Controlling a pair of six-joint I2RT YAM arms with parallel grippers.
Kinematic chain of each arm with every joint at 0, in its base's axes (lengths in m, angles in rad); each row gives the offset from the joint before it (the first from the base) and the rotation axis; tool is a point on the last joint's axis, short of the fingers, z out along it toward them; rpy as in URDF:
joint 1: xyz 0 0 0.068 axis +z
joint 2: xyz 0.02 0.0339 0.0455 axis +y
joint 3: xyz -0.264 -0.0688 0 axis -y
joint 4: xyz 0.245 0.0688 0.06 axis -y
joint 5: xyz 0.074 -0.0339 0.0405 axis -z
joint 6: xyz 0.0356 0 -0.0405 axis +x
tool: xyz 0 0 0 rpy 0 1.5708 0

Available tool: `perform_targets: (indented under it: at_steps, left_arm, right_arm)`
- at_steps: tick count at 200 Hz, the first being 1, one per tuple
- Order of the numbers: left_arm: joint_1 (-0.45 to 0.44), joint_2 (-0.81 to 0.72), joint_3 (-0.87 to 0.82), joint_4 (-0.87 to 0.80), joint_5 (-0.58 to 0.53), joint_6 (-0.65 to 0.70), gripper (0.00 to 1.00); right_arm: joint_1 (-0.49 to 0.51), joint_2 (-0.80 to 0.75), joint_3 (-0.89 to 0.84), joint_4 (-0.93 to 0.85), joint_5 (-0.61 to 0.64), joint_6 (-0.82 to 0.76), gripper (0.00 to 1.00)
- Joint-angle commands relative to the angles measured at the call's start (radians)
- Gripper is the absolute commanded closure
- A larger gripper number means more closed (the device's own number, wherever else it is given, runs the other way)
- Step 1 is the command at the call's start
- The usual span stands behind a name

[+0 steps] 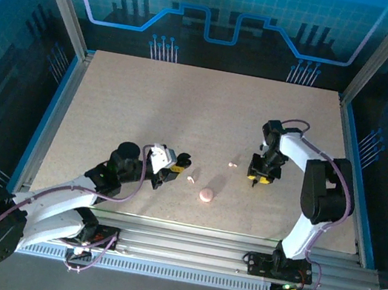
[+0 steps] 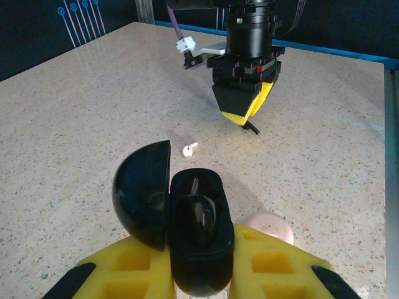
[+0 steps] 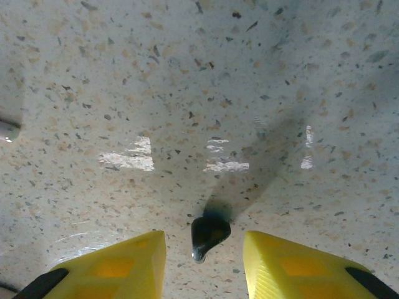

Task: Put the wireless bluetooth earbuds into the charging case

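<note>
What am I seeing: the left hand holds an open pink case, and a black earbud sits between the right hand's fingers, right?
Not quite. The left wrist view shows the open case in the left hand is a black case. The pink case lies on the table. The black earbud does sit between the fingers of the right hand.
</note>
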Motion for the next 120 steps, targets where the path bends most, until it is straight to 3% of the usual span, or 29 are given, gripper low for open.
perform_targets:
  at_steps: [1,120]
  left_arm:
    - [-0.006,-0.011,0.020,-0.001,-0.005,-0.008,0.85]
    - [-0.006,-0.008,0.021,0.005,-0.006,-0.013,0.85]
  right_arm:
    - [-0.014,0.019,0.008,-0.010,-0.003,-0.008,0.62]
    - [-0.014,0.051,-0.011,0.007,-0.004,-0.014,0.65]
